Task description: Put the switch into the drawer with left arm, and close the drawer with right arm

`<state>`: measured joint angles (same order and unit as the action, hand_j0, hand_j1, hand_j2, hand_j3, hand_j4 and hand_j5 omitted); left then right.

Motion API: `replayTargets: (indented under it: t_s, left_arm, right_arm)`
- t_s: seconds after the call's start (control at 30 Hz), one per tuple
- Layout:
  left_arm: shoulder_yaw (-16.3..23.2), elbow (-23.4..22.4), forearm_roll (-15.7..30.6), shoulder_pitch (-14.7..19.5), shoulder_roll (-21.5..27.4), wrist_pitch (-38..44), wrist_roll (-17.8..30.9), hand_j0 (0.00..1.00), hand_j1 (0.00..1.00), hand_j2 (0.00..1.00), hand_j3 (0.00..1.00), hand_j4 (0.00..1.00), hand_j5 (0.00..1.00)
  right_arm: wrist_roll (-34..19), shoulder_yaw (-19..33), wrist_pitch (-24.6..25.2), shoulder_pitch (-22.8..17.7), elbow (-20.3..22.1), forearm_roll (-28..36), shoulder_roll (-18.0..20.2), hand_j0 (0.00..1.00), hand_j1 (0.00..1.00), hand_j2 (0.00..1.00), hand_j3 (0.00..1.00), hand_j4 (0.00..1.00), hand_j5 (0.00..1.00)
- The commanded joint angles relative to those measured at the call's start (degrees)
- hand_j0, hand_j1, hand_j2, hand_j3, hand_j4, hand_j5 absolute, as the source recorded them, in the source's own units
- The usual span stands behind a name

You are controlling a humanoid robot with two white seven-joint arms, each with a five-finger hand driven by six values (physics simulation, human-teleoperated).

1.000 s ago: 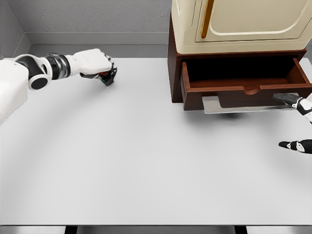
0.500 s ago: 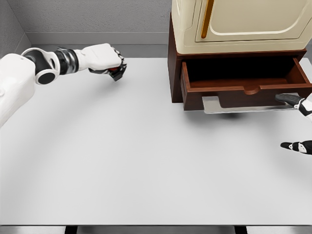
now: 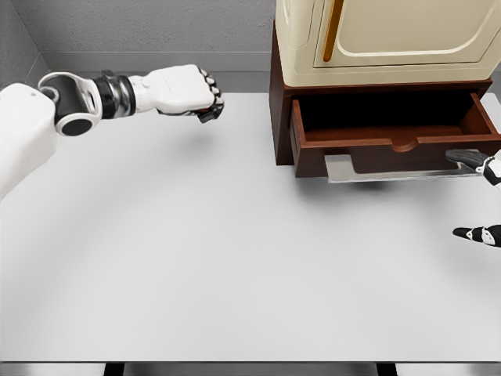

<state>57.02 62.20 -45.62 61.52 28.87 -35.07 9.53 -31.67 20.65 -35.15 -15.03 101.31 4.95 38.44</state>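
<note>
White bench (image 3: pixel 235 258): your left hand (image 3: pixel 188 88) hangs above its far side, fingers (image 3: pixel 210 84) curled tight around the dark switch (image 3: pixel 210 114), left of the open wooden drawer (image 3: pixel 391 125). Your right hand (image 3: pixel 481 196) shows spread fingers at the right edge.

Bare white counter (image 3: pixel 235 258) lies between the left robot hand (image 3: pixel 190 90) and the open drawer (image 3: pixel 391 125). The drawer's top is uncovered. The brown cabinet side wall (image 3: pixel 280 102) stands in the direct sideways path; the cream appliance (image 3: pixel 391 35) overhangs above.
</note>
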Motion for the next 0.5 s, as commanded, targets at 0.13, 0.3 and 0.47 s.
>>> replayTargets:
  t_s: [0.13, 0.3, 0.47]
  left_arm:
    - [-0.15, 4.77, 0.45, -0.53, 1.45, 0.07, -0.04, 0.48, 0.48, 0.48, 0.48, 0.48, 0.48]
    - [-0.15, 7.5, 0.45, -0.88, 2.59, 0.07, -0.04, 0.48, 0.48, 0.48, 0.48, 0.48, 0.48]
    - [-0.15, 12.51, 0.45, -1.67, 3.82, 0.07, -0.04, 0.48, 0.48, 0.48, 0.48, 0.48, 0.48]
  right_arm:
    - [0.03, 0.01, 0.15, -0.26, 0.03, 0.58, 0.23, 1.0, 1.0, 1.0, 1.0, 1.0, 1.0]
    - [0.03, 0.01, 0.15, -0.35, 0.03, 0.58, 0.23, 1.0, 1.0, 1.0, 1.0, 1.0, 1.0]
    - [0.03, 0.01, 0.15, -0.35, 0.03, 0.67, 0.23, 1.0, 1.0, 1.0, 1.0, 1.0, 1.0]
